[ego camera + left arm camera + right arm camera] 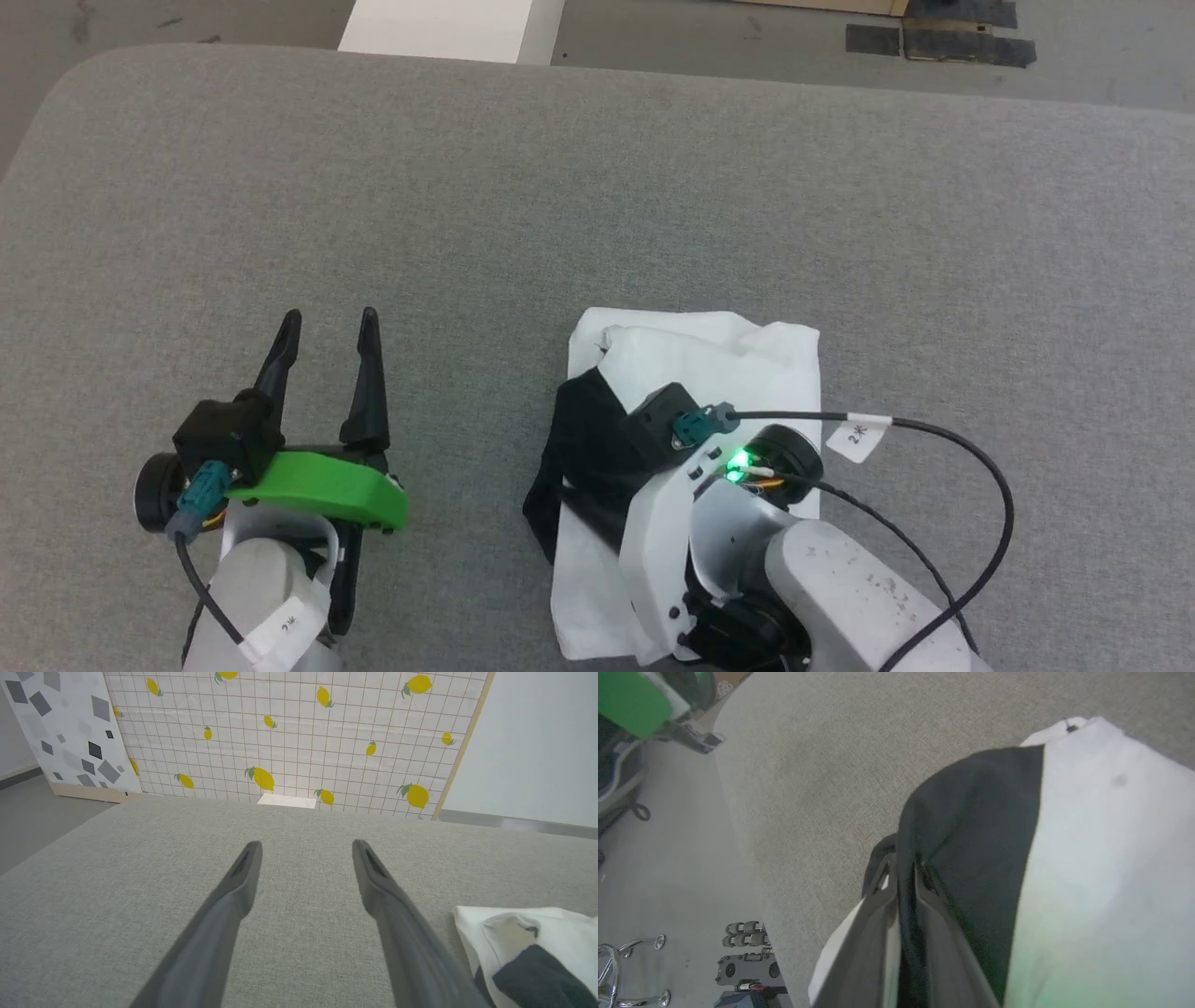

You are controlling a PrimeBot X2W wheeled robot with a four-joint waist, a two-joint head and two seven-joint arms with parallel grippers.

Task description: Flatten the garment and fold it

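The garment (pixel 709 359) lies folded into a small white bundle near the table's front edge, with a black sleeve (pixel 583 439) draped over its left side. My right gripper (pixel 903 868) is shut on a fold of that black sleeve (pixel 971 826), its fingers pinching the cloth between them. In the head view its pale wrist (pixel 672 532) covers the fingers and the bundle's lower part. My left gripper (pixel 330 322) rests open over bare table, left of the garment, nothing between its fingers (pixel 243 877). The left wrist view catches the garment (pixel 528 933) at its lower right. The chest print is hidden.
The grey cloth-covered table (pixel 597 187) stretches wide behind and to both sides of the bundle. A white box (pixel 448 28) stands past its far edge before a lemon-print panel (pixel 299 742). A black cable (pixel 971 467) loops off my right wrist. My wheeled base (pixel 747 952) shows below the table's rounded front edge.
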